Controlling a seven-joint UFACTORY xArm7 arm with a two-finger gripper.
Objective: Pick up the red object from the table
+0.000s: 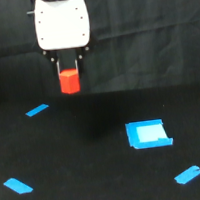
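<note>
The red object (70, 82) is a small red-orange faceted block, held between the fingers of my gripper (69, 73) at the upper middle of the exterior view. It hangs in the air, well above the black table (94, 154), in front of the dark curtain. The gripper is shut on the block, with the thin dark fingers (59, 67) clasping its upper part from both sides. The white gripper body (62, 22) sits directly above. The block's top is partly hidden between the fingers.
A blue square piece (147, 134) lies on the table toward the exterior view's right. Short blue tape strips lie at the back left (37, 110), front left (17, 186) and front right (188, 174). A dark curtain (145, 32) hangs behind.
</note>
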